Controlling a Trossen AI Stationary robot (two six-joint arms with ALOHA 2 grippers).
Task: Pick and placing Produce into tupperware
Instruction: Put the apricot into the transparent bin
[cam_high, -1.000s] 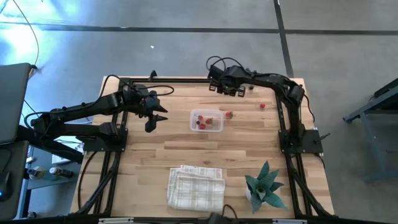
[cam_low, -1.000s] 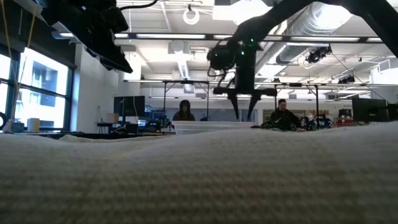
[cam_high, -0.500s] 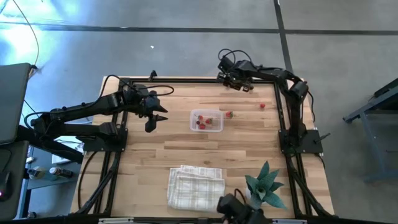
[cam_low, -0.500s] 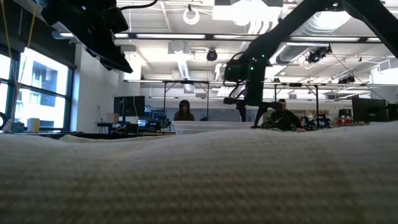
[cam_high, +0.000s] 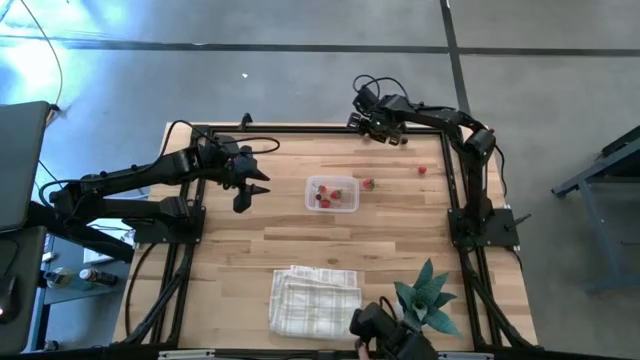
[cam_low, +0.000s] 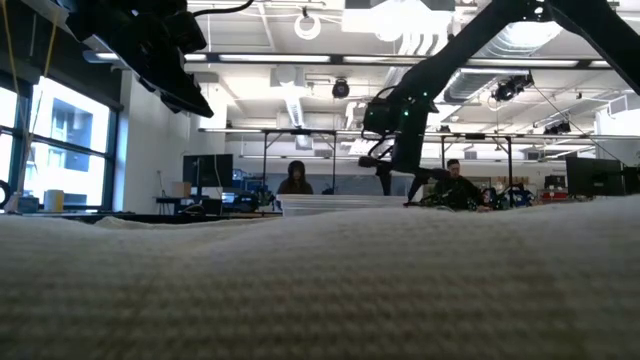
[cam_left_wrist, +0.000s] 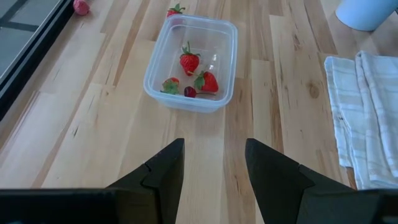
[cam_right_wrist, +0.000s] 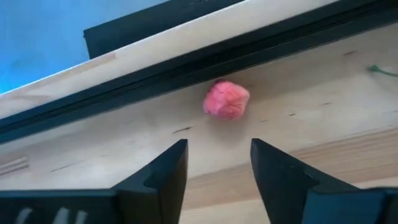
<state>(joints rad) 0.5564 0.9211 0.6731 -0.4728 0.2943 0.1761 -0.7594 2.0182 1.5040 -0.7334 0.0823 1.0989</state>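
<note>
Half the low view is folded cloth (cam_low: 320, 290).

Two dark, cable-draped arms, black jaws
</note>
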